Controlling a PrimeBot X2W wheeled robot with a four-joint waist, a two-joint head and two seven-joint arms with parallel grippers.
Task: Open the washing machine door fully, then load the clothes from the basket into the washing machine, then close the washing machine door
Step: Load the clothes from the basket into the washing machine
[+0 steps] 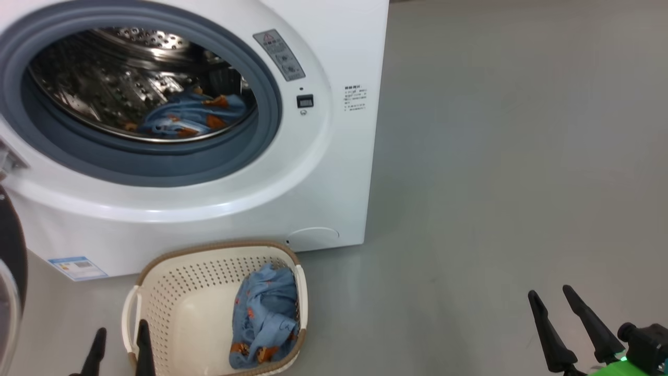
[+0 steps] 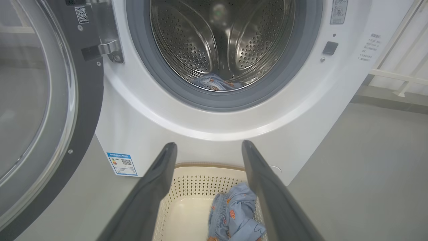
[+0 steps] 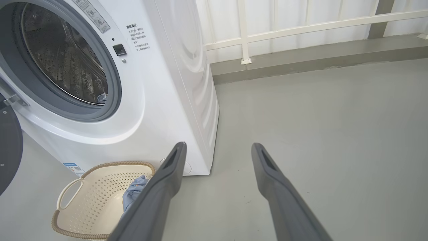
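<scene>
The white washing machine (image 1: 323, 172) stands with its black round door (image 2: 36, 110) swung wide open to the left. Light blue bear-printed clothes (image 1: 190, 116) lie in the steel drum. Another blue garment (image 1: 266, 318) sits in the right end of the cream basket (image 1: 172, 308) on the floor before the machine. My left gripper (image 1: 120, 337) is open well above and in front of the basket, holding nothing. My right gripper (image 1: 550, 295) is open over bare floor, well to the right of the basket.
Grey floor (image 1: 496, 156) spreads to the right of the machine. A white railing (image 3: 301, 26) and a low kerb run along the back wall. A blue label (image 1: 78, 268) marks the machine's lower left corner.
</scene>
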